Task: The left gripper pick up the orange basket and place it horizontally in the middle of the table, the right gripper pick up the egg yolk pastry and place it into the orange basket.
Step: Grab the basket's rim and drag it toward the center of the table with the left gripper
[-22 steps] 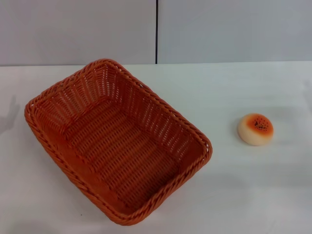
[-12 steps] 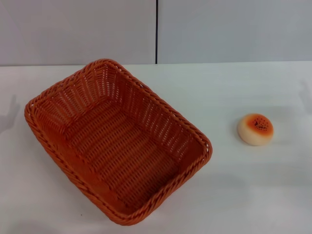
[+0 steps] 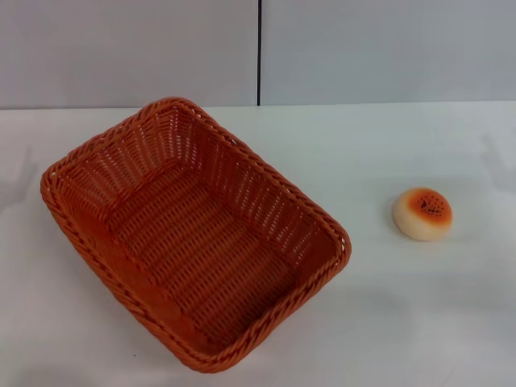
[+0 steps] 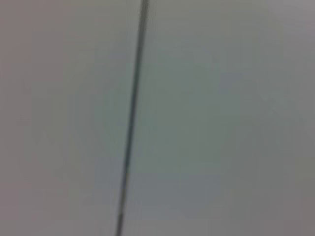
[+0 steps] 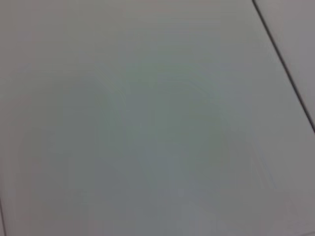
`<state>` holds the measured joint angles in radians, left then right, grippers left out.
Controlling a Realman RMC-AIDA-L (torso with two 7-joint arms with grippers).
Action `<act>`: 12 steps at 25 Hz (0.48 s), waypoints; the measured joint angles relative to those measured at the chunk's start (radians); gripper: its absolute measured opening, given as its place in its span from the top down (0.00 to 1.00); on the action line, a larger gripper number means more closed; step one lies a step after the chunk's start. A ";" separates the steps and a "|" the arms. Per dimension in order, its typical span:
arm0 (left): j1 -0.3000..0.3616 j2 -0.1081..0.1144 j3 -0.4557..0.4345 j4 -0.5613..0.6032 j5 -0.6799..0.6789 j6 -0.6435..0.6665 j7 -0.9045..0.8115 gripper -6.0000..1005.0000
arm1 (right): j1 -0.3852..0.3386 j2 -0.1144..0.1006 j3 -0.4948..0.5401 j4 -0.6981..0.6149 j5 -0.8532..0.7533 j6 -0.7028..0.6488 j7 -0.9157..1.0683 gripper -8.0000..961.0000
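The orange basket [image 3: 193, 234] sits on the white table [image 3: 403, 322], left of centre in the head view, turned at a diagonal, with nothing inside it. To its right, apart from it, the egg yolk pastry [image 3: 422, 214] rests glazed side up on the bare tabletop. Neither gripper shows in any view. Both wrist views hold only a plain grey wall panel with a thin dark seam.
A grey wall [image 3: 129, 48] with a vertical dark seam [image 3: 259, 48] rises behind the table's far edge. Faint shadows lie on the tabletop at the far left and far right edges of the head view.
Basket and pastry have not moved. The faint shadows at the table's left and right edges have shifted slightly.
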<state>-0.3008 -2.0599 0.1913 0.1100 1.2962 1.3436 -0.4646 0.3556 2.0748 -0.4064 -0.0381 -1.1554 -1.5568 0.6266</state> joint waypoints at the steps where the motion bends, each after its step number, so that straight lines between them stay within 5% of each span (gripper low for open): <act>1: 0.000 0.000 0.044 0.038 0.001 0.003 -0.046 0.19 | 0.000 0.000 0.000 0.000 -0.002 -0.001 0.001 0.33; 4: 0.003 0.001 0.145 0.132 0.001 -0.001 -0.164 0.19 | 0.000 0.000 0.000 0.000 -0.002 -0.001 0.001 0.33; 9: 0.047 0.005 0.413 0.459 0.024 -0.055 -0.501 0.19 | 0.001 -0.001 0.001 0.000 -0.002 -0.001 0.001 0.33; 11: 0.067 0.011 0.479 0.680 0.148 -0.064 -0.733 0.19 | 0.002 0.000 0.004 0.001 0.000 0.002 0.002 0.33; 12: 0.067 0.011 0.479 0.680 0.148 -0.064 -0.733 0.19 | 0.002 0.000 0.004 0.001 0.000 0.002 0.002 0.33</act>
<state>-0.2333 -2.0491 0.6705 0.7903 1.4446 1.2800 -1.1975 0.3574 2.0747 -0.4022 -0.0369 -1.1554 -1.5543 0.6282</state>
